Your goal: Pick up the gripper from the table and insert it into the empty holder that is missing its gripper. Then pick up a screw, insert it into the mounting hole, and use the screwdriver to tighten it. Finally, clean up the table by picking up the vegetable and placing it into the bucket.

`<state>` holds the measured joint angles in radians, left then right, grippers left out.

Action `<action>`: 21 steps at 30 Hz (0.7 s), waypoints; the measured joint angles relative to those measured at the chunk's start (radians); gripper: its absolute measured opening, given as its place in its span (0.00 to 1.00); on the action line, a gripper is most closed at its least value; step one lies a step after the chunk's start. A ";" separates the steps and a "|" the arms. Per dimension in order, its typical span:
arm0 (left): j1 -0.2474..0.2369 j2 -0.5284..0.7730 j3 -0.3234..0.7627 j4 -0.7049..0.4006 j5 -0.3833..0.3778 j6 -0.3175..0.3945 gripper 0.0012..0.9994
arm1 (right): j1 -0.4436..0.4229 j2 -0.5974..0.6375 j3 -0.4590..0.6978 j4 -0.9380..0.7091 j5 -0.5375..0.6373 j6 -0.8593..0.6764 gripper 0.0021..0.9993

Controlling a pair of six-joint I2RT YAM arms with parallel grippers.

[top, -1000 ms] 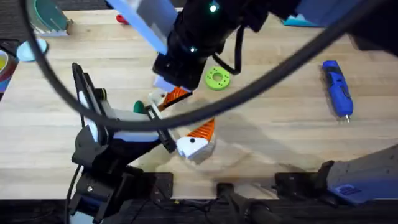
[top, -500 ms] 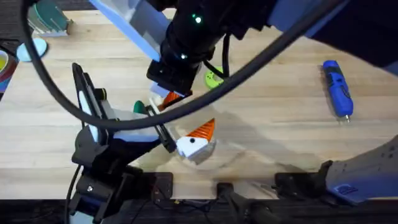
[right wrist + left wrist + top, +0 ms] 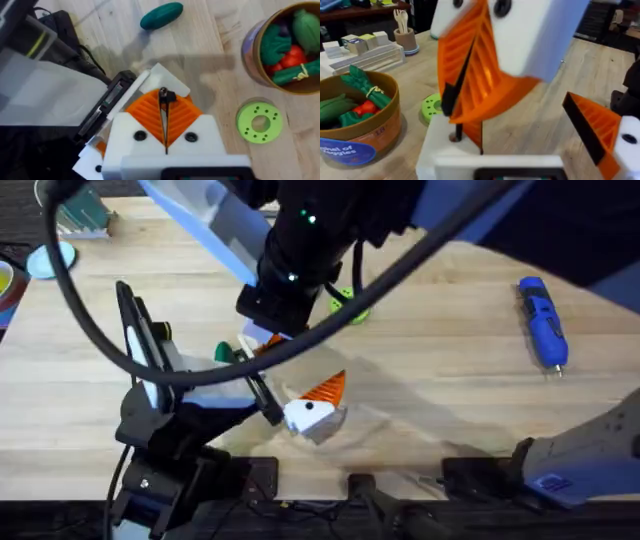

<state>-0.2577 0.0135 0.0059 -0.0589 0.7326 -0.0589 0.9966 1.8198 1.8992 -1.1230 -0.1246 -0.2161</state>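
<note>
The right arm is reaching across, its gripper point(image 3: 165, 125) pinching a small dark screw point(image 3: 163, 95) above the left gripper point(image 3: 305, 405), whose fingers are spread wide and holding nothing.

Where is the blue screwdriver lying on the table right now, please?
In the overhead view the screwdriver lies alone on the bare wood at the table's right side, well right of the green disc and away from both arms.
</note>
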 joint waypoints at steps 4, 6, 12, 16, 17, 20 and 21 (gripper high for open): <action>0.000 0.000 0.000 -0.001 -0.002 -0.005 0.99 | 0.000 0.022 0.000 0.004 -0.005 0.000 0.00; 0.000 0.000 0.000 -0.001 -0.003 -0.006 0.99 | 0.000 0.024 0.000 0.008 -0.006 0.000 0.00; 0.000 0.000 0.000 -0.001 -0.003 -0.006 0.99 | 0.000 0.023 0.000 0.008 -0.008 0.000 0.00; 0.000 0.000 0.000 -0.001 -0.003 -0.006 0.99 | 0.000 0.023 0.000 0.007 -0.007 0.000 0.00; 0.000 0.000 0.000 -0.001 -0.003 -0.006 0.99 | 0.000 0.023 0.000 0.007 -0.003 0.000 0.00; 0.000 0.000 0.000 -0.001 -0.003 -0.005 0.99 | 0.000 0.023 0.000 0.002 0.026 0.000 0.00; 0.000 0.000 0.000 0.000 -0.003 -0.003 0.99 | 0.000 0.024 0.000 -0.001 0.035 0.000 0.00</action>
<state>-0.2577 0.0139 0.0059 -0.0589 0.7292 -0.0620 0.9966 1.8435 1.8993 -1.1241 -0.0893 -0.2161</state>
